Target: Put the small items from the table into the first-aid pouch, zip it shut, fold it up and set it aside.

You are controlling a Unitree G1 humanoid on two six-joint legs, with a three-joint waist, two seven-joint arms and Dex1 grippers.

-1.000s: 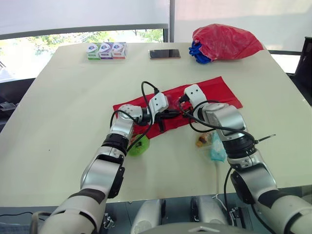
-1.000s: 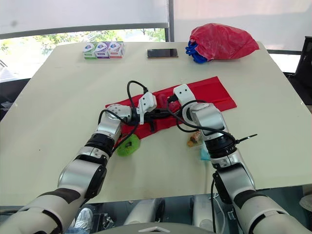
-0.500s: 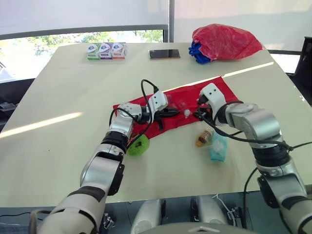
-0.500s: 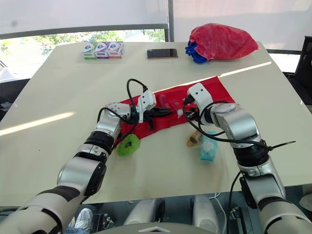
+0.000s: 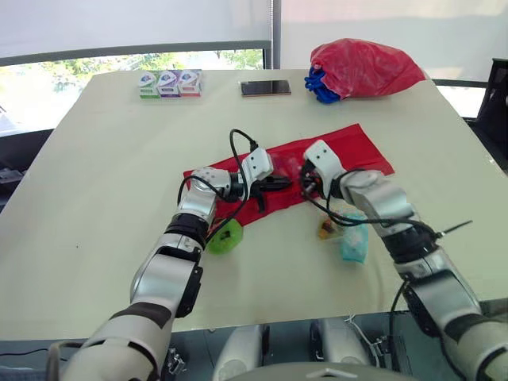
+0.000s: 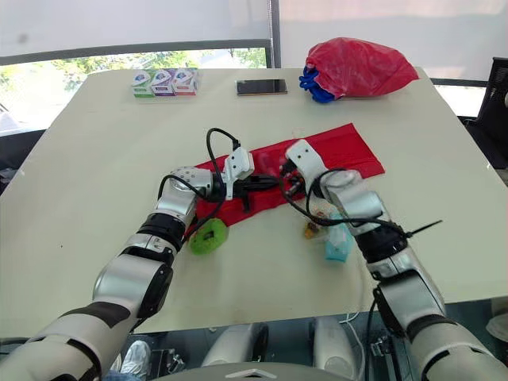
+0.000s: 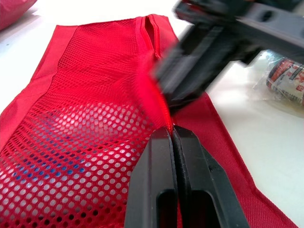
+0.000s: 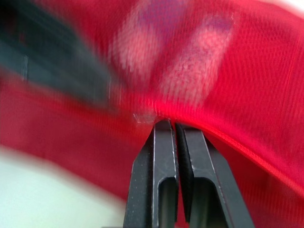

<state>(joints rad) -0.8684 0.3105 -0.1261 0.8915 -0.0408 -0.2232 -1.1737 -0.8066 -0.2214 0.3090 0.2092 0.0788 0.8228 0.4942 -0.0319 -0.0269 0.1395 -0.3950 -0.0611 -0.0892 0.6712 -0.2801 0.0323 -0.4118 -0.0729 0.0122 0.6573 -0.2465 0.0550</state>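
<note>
Pouch (image 5: 353, 149) lies flat mid-table (image 5: 103, 159). Left hand (image 5: 284, 182) is pressed together on the zip seam (image 7: 164, 116). Right hand (image 5: 305, 186) is just beside it, also pinching the seam. Looks like zip work. To do it well, the left anchors the fabric and the right pulls straight along the seam, kept low. Green roll (image 5: 226, 236) and teal packet (image 5: 353, 243) lie loose near the pouch. Left wrist view gives mesh (image 7: 71, 128) with pale and blue items under it. Head views give the loose items and hand spacing.
</note>
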